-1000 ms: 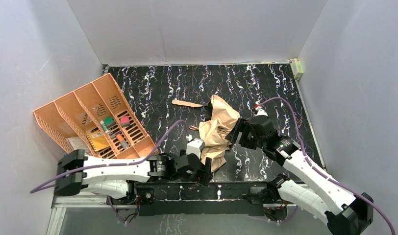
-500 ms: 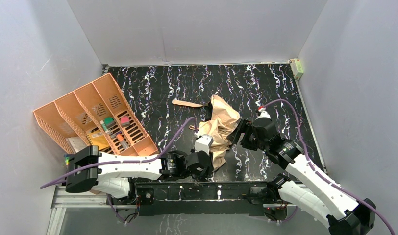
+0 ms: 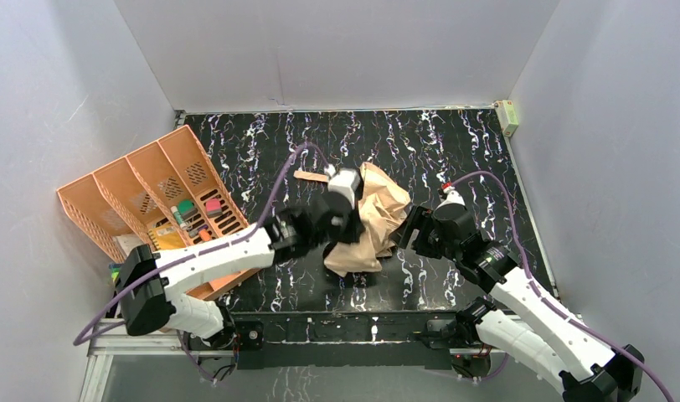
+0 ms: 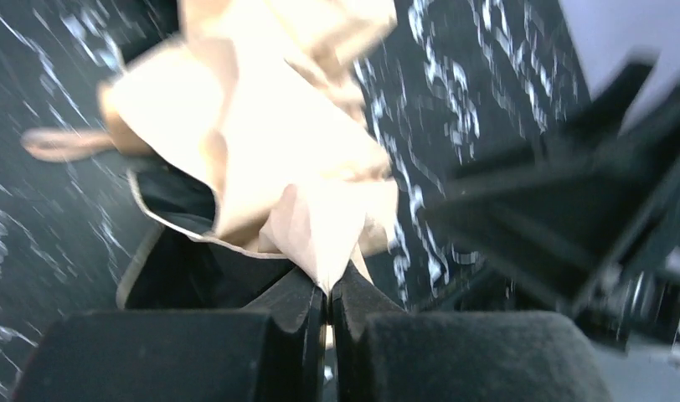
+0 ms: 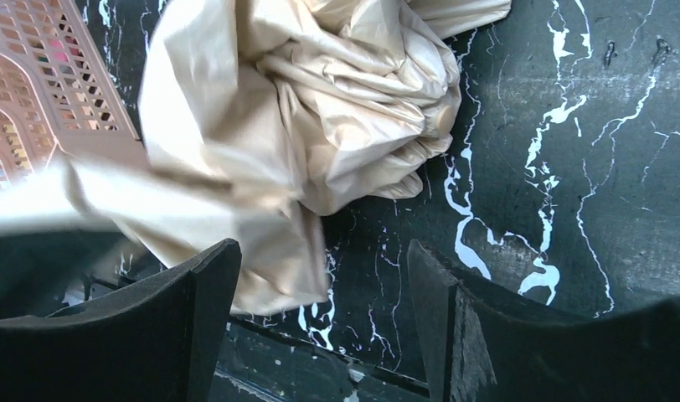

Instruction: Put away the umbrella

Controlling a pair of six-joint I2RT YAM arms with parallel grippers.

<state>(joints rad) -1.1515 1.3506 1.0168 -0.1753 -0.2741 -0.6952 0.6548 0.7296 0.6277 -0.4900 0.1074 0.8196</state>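
**Item:** umbrella (image 3: 378,209). Tan cloth crumpled loose, black lining showing.

**Location:** on the dark worktop (image 3: 454,142), apart from the orange organizer (image 3: 152,188), on its right-arm side. The strap (image 3: 310,175) trails toward the organizer.

**Left hand** (image 4: 327,291): closed, pinching a fold of cloth at the umbrella's edge, seemingly to gather or lift it.

**Right hand** (image 5: 320,260): open, fingers astride the cloth's opposite edge and gripping nothing. Likely poised to steady the cloth or take a fold.

**Condition:** not yet bundled or stowed.
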